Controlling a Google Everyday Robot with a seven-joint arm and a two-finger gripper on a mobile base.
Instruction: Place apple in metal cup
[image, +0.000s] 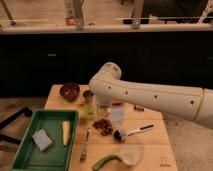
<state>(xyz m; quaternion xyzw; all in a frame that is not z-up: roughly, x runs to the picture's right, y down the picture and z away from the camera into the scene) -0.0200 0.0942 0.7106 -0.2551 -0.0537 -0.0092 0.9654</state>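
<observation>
The camera view shows a wooden table (150, 150) with the white arm (150, 95) reaching across it from the right. The gripper (102, 111) hangs below the arm's elbow, just behind the grapes (103, 126), mostly hidden; its fingers are closed, on what I cannot tell. The metal cup (88, 96) stands upright just left of it, behind the green cup (89, 111). The apple is hidden. A dark bowl (69, 91) sits at the back left, a green tray (22, 150) at the left
</observation>
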